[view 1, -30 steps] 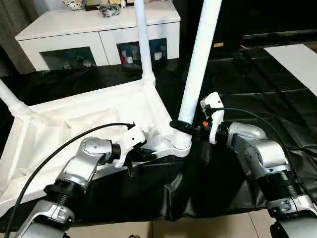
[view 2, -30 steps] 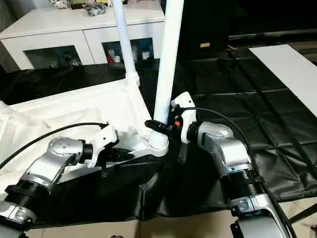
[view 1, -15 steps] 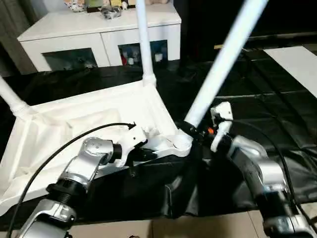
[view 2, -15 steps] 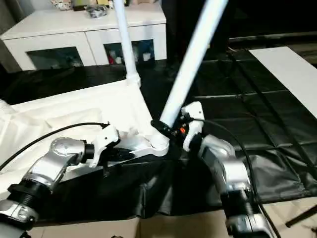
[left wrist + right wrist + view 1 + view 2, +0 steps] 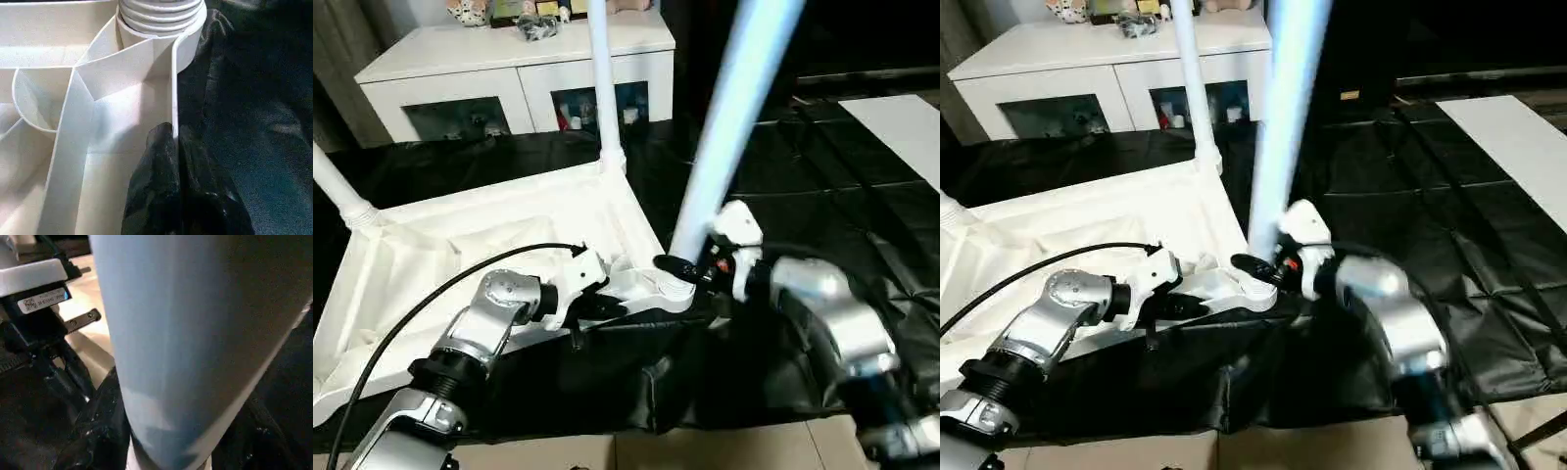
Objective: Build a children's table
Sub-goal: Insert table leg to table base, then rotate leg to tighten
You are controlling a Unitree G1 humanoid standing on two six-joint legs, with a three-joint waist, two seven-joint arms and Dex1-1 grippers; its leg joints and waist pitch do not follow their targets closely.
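Note:
The white tabletop [image 5: 509,220] lies upside down on a black sheet, ribbed underside up. One leg [image 5: 602,78] stands in its far corner and another [image 5: 337,191] in its left corner. A third leg [image 5: 724,137] rises from the near corner socket [image 5: 666,292], leaning slightly right. My right gripper [image 5: 683,266] is shut on the base of this third leg. My left gripper [image 5: 604,305] is shut on the tabletop's near rim, right beside that socket. In the left wrist view its black fingers [image 5: 161,196] pinch the thin rim wall below the leg's threaded end [image 5: 159,12].
A white cabinet [image 5: 509,49] with dark glass doors stands behind the table. The black sheet [image 5: 803,176] covers the floor and bunches up under the near corner. A white board [image 5: 901,117] lies at the far right. Bare floor shows along the bottom edge.
The leg in my right gripper swung far to the right half a second ago and now stands closer to upright again. My right forearm has moved with it. The left arm stays put.

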